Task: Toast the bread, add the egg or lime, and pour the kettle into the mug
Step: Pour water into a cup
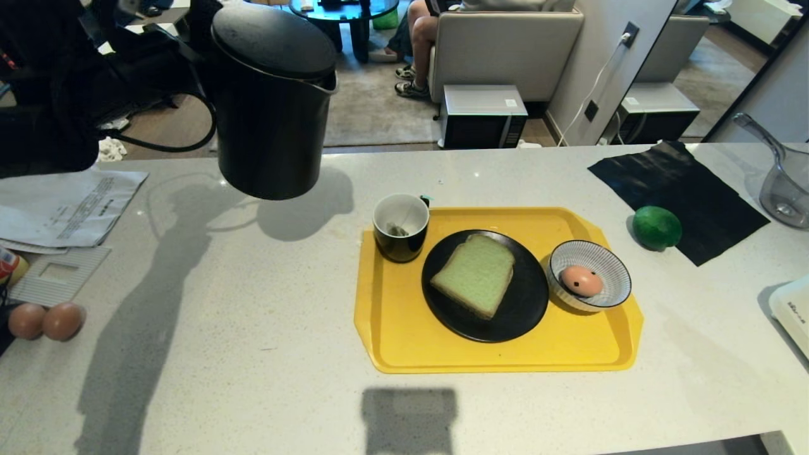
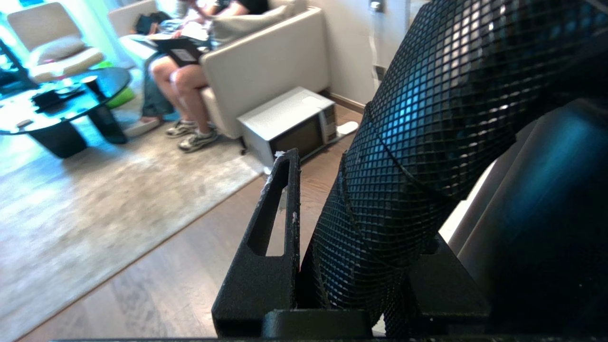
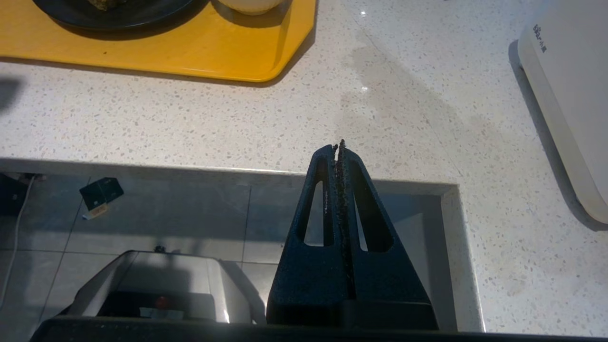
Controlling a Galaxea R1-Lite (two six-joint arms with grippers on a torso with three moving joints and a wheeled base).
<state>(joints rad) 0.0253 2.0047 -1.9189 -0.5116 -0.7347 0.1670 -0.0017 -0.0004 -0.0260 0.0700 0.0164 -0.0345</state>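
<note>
Kettle (image 1: 272,101) held near upright, lid up, handle pinched by left fingers (image 2: 270,237)

The kettle (image 1: 273,101) is hanging in the air above the tabletop (image 1: 221,354), left of and behind the yellow tray (image 1: 392,341). The tray is carrying the mug (image 1: 401,227), the bread (image 1: 475,274) on a black plate (image 1: 524,309), and the egg (image 1: 581,280) in a striped bowl (image 1: 616,278). The lime (image 1: 656,227) is lying right of the tray.
</note>
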